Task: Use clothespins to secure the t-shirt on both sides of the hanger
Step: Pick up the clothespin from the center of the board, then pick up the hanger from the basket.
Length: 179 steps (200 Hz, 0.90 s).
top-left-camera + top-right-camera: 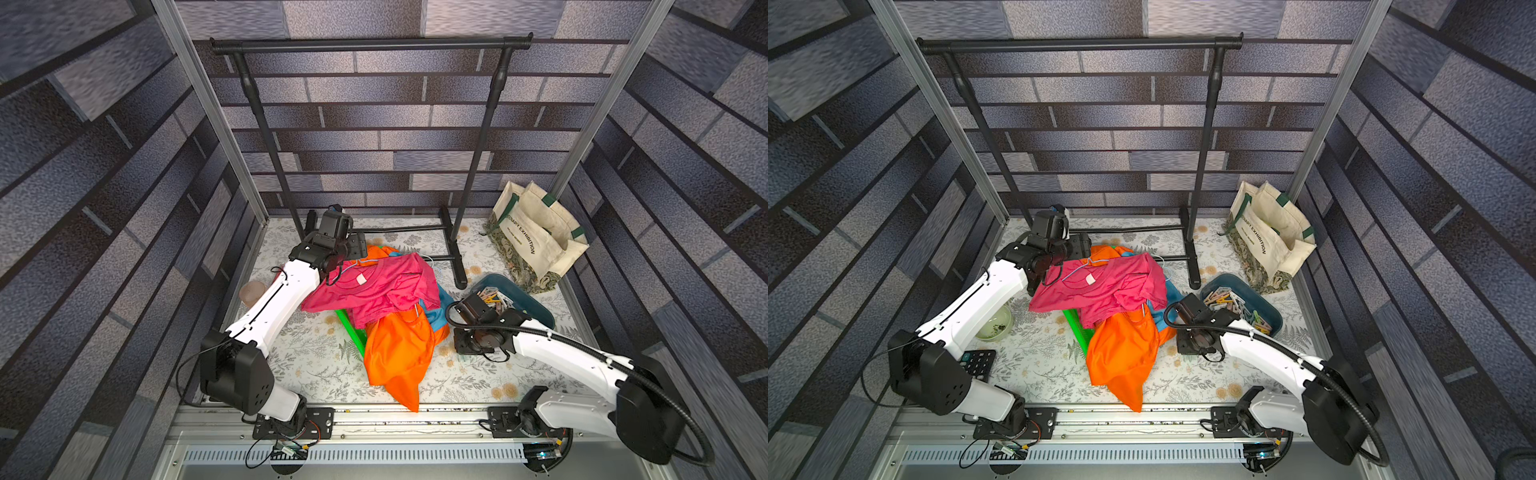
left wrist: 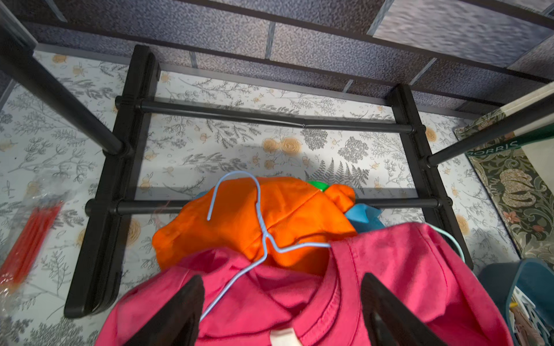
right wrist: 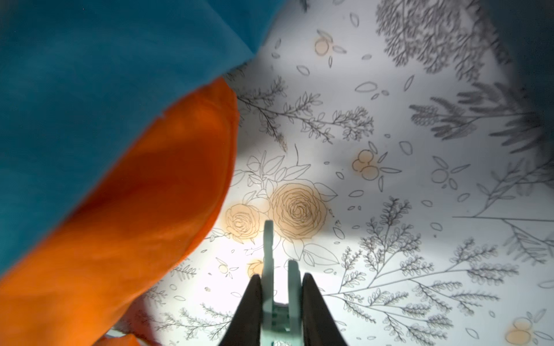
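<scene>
Right wrist: right tool [image 3: 281,277] clamps mint clothespin [image 3: 267,254] near orange cloth [image 3: 150,194]; left tool [image 2: 281,278] apart.

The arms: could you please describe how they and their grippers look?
The left arm and right arm have white shells and black joints. A thin black cable runs along the left, a ribbed black hose along the right. The left gripper and right gripper have black tapered fingers.

We read "EXHIBITION" in dark capitals, after letters we could not make out, on the cream tote bag [image 1: 540,232] at two o'clock in both top views. Its green band [image 2: 506,146] read "ORRIS" in the left wrist view.
</scene>
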### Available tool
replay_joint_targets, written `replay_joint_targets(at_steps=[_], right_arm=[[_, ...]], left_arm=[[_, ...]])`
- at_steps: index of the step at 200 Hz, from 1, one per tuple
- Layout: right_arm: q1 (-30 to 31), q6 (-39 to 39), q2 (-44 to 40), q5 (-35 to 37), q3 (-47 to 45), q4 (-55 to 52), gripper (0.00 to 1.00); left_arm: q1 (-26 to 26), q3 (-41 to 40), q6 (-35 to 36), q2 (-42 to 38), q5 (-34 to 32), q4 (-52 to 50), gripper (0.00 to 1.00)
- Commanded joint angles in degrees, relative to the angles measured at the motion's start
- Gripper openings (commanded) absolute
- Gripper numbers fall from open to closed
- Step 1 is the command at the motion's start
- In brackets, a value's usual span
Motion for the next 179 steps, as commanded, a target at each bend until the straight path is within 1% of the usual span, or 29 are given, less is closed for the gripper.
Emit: replay_joint_targets(at_steps=[1, 10, 38, 51, 64, 80, 102, 114, 124, 139, 179], right_arm=[[-0.95, -0.86, -4.24, -0.80, 2.46, -1.24, 0.11], [-1.52, -1.02, -5.81, -0.71, 2.92, -1.31, 0.10], [-3.12, -1.17, -9.41, -0.25, 4.06, -2.04, 0.09], [-3.57, -1.49, -10.56, 0.03, 4.11, -2.36, 0.09], [-3.84, -1.81, -11.07, 0.36, 3.92, -2.61, 0.09], [-4.14, -1.83, -11.45, 0.60, 3.29, -2.55, 0.09], [-4.45, -1.75, -11.40, 0.03, 2.15, -1.66, 0.09], [-4.57, -1.84, -11.16, -0.36, 1.79, -1.40, 0.09], [-4.69, -1.85, -10.91, -0.45, 1.66, -1.35, 0.09], [-4.84, -2.00, -10.85, -0.45, 1.51, -0.99, 0.09], [-5.46, -2.45, -10.96, -0.70, 1.31, -0.48, 0.09]], left_arm=[[0.25, 6.72, 1.51, 4.95, 0.38, -6.11, 0.64], [0.28, 8.95, 0.98, 7.49, -0.22, -7.93, 0.57], [0.93, 14.17, -1.43, 14.34, -0.07, -12.26, 0.46], [1.17, 16.06, -2.80, 16.86, -0.52, -13.92, 0.45], [1.43, 16.77, -3.84, 18.61, -0.55, -14.41, 0.52], [1.78, 16.76, -4.83, 20.14, 0.85, -13.53, 0.54], [2.23, 17.90, -5.85, 22.27, 2.16, -12.82, 0.46], [2.56, 18.95, -6.51, 23.54, 2.96, -13.05, 0.39], [2.75, 19.87, -7.33, 24.57, 3.56, -13.49, 0.35], [2.85, 20.61, -8.14, 25.69, 3.78, -13.80, 0.33], [3.02, 21.06, -10.40, 27.28, 3.32, -14.35, 0.32]])
